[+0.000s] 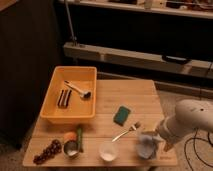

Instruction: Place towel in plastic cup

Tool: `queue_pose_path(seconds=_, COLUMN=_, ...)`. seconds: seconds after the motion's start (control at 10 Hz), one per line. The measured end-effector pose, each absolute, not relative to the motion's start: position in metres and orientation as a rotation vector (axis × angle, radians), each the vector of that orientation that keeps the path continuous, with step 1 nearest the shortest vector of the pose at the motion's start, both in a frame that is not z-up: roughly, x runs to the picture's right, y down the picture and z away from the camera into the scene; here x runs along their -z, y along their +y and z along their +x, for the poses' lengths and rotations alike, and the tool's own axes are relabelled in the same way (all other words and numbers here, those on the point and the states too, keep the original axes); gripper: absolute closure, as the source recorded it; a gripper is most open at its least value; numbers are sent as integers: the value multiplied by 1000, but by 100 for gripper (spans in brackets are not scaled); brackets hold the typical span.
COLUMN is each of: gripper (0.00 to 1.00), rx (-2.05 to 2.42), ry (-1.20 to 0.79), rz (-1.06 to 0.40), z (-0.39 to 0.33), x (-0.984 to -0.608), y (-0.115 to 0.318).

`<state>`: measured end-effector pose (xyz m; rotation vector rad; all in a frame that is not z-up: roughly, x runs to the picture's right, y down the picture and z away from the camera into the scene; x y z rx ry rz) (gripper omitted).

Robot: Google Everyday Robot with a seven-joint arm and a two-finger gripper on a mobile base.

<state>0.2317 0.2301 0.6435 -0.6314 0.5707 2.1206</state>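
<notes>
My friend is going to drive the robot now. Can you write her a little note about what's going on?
Hand: at the front right corner of the table, right at the towel. Its fingers are wide open.
Towel: bunched up near the front right edge, just right of the fork.
Cup: the pale round cup stands near the front edge, left of the towel, with nothing showing inside. In this dim light I cannot tell its colour, so check it is the plastic one and not the metal cup further left.
Done: the hand has reached the towel.
Left: lift the towel, carry it left, drop it in the cup.
</notes>
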Motion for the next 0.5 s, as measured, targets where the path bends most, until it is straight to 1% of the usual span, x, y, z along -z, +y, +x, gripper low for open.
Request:
queue_pose_path(seconds=0.3, gripper=20, rx=-2142, ry=568, rz=-608, z=243, x=-637, y=232)
queue_pose_path(seconds=0.5, gripper=20, rx=-2136, ry=588, rz=-564, z=245, x=-624, y=217)
